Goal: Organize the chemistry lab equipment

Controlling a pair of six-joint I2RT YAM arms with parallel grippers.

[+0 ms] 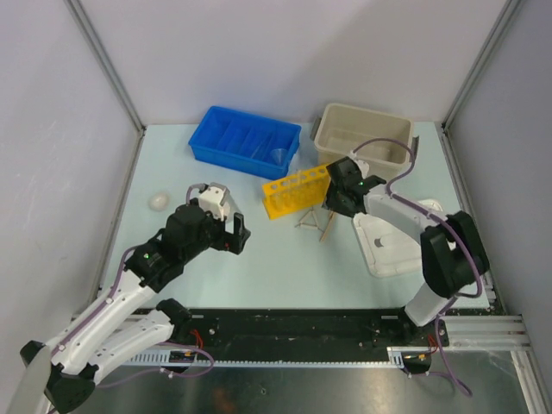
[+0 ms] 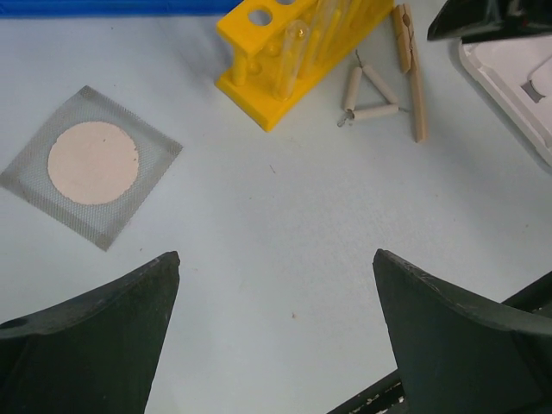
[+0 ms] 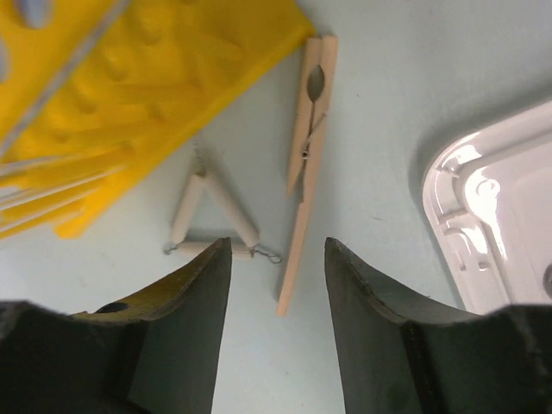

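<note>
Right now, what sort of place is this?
Probably a robot bench staged as a chemistry lab: yellow holed plastic test-tube rack, square wire gauze with white centre, wooden clamp stick on a pale table.

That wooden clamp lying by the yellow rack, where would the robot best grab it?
From straight above, pinching the wooden clamp across its slim handle end: it lies flat on the table, and the right tool has its jaws either side of that end.
</note>
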